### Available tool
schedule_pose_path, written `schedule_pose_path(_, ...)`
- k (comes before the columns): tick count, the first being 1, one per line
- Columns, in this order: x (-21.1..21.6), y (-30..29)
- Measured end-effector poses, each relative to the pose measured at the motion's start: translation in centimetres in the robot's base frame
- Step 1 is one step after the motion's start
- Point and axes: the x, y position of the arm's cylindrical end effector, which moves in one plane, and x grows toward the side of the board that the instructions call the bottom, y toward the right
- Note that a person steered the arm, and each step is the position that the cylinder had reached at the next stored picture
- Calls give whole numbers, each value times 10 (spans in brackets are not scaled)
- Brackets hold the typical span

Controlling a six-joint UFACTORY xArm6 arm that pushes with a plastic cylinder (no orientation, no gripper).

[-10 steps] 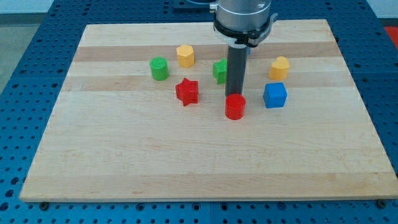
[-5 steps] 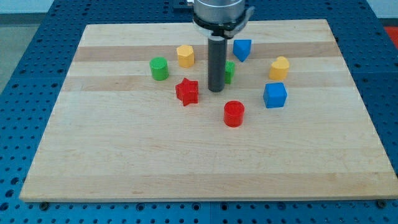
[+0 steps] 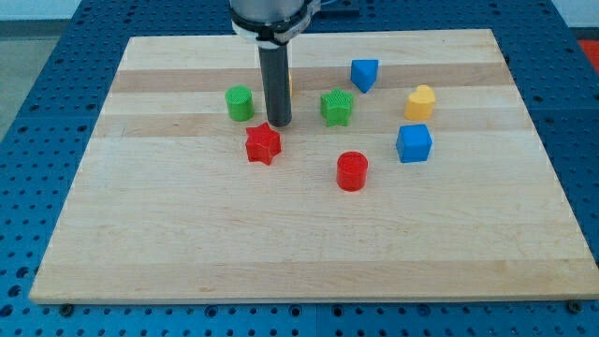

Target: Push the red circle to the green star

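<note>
You see my tip point(image 3: 278, 123) has swept toward the view's left in the last second, leaving the red circle point(image 3: 352, 171) and nudging the red star point(image 3: 263, 144) leftward; it now sits just above that star, beside the green cylinder point(image 3: 240, 103). The tool is a bare rod, grasping nothing. The red circle rests on the desk point(image 3: 187, 243), below the green star point(image 3: 336, 107), apart from it, so the push looks unfinished.
</note>
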Motion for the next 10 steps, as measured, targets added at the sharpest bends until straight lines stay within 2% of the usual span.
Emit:
schedule_pose_path(4,-46,0)
schedule_pose_path(10,-31,-48)
